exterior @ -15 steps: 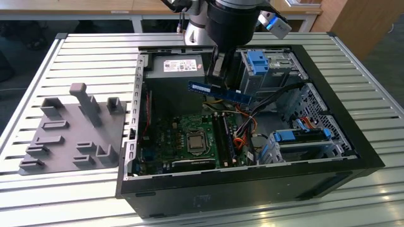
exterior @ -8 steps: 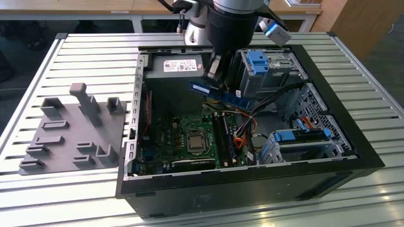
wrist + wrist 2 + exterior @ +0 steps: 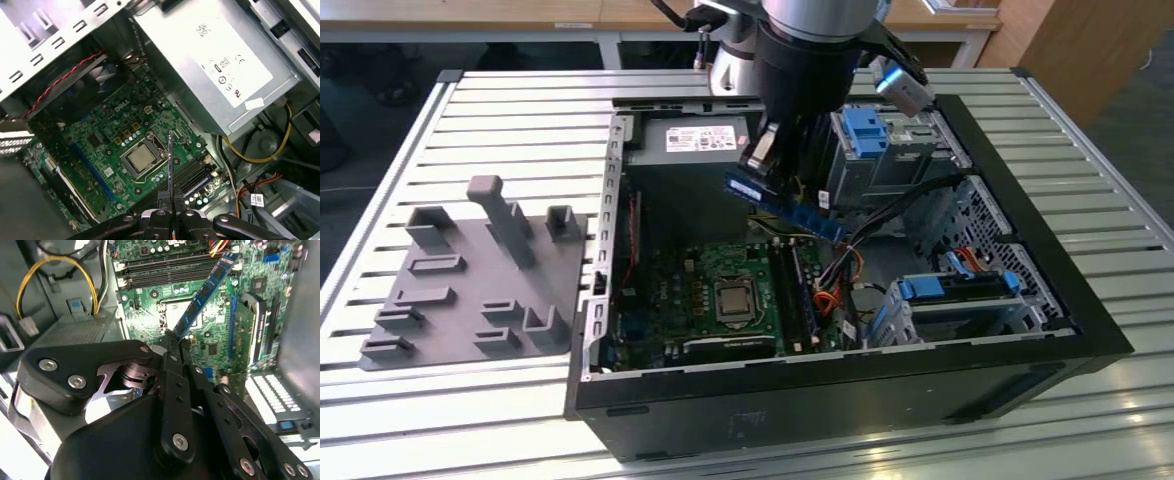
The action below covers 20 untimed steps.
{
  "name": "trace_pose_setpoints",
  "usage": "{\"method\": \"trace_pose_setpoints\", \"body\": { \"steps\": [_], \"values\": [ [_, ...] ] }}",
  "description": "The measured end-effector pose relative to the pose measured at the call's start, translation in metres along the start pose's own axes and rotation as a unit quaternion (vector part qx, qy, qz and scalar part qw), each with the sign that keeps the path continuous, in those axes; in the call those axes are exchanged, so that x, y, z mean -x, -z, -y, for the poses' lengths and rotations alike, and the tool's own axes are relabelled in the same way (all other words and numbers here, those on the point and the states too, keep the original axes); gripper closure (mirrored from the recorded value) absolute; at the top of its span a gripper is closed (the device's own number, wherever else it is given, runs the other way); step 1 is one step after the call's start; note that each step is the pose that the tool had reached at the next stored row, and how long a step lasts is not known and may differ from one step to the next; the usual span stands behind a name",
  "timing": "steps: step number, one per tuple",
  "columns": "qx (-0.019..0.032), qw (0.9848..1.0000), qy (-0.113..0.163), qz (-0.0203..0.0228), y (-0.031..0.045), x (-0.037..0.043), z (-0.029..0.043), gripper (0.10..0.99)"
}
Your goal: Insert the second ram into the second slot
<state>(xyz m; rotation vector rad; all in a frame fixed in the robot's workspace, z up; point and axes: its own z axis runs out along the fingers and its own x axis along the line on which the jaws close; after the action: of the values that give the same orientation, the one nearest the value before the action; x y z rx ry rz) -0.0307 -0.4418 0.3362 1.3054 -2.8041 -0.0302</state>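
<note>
Pinching it near the middle, the end effector (image 3: 176, 341) holds the long blue second ram (image 3: 201, 295).

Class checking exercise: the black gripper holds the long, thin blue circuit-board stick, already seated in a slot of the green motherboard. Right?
Not seated. The black gripper holds the long, thin blue circuit-board stick in the air above the green motherboard, as the exterior view shows.
</note>
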Motion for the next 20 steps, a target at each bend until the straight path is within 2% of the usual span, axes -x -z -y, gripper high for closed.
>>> {"method": "trace_pose_setpoints", "body": {
  "steps": [5,13,16,20],
  "values": [
    [0.0014,0.9992,-0.041,0.0015,-0.0060,0.0002,0.0002,0.949],
    [0.0019,0.9986,-0.052,0.0019,-0.0140,-0.0038,0.0041,0.949],
    [0.0028,0.9969,-0.078,0.0028,-0.0176,-0.0037,0.0043,0.949],
    [0.0040,0.9934,-0.114,0.0043,-0.0227,-0.0035,0.0045,0.949]
  ]
}}
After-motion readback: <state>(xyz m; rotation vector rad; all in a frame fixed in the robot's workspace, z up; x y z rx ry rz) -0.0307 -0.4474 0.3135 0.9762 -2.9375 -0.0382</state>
